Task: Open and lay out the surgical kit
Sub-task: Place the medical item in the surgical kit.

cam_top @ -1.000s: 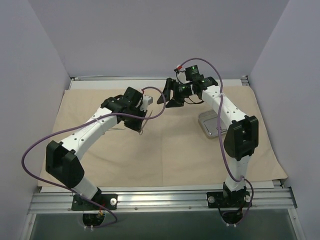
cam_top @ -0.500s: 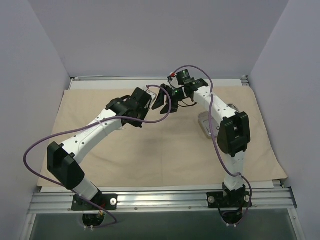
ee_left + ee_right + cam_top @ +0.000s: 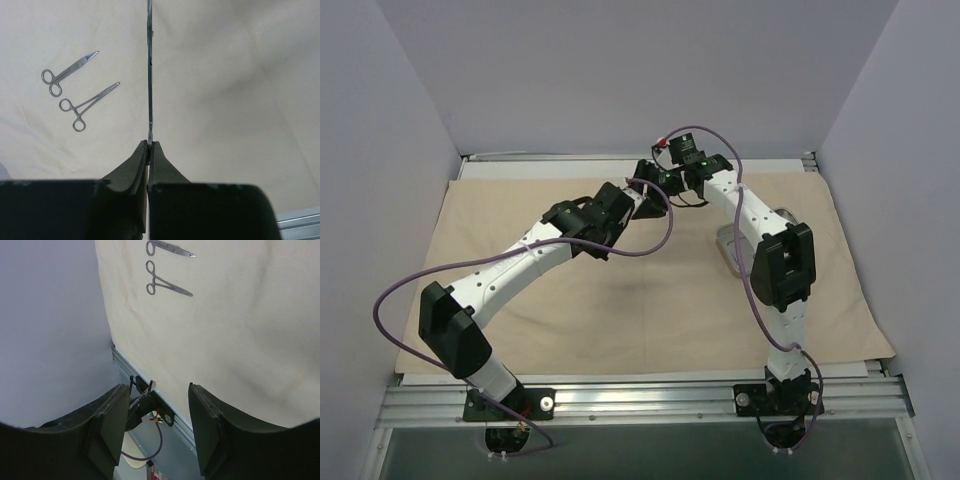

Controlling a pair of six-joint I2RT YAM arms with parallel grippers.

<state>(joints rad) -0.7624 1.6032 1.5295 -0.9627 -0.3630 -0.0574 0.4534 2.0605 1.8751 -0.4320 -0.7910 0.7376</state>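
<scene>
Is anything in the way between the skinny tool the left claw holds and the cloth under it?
Nothing visible is. The left gripper pinches the thin instrument over bare cloth wrap; the scissors and the clamp lie off to one side, apart from it.

The bench (image 3: 640,373) is almost fully covered by a beige cloth (image 3: 650,310), spread flat w/ soft creases. On the cloth lie a steel tray (image 3: 726,248), scissors (image 3: 67,72) & a ring-handled clamp (image 3: 89,106).
</scene>
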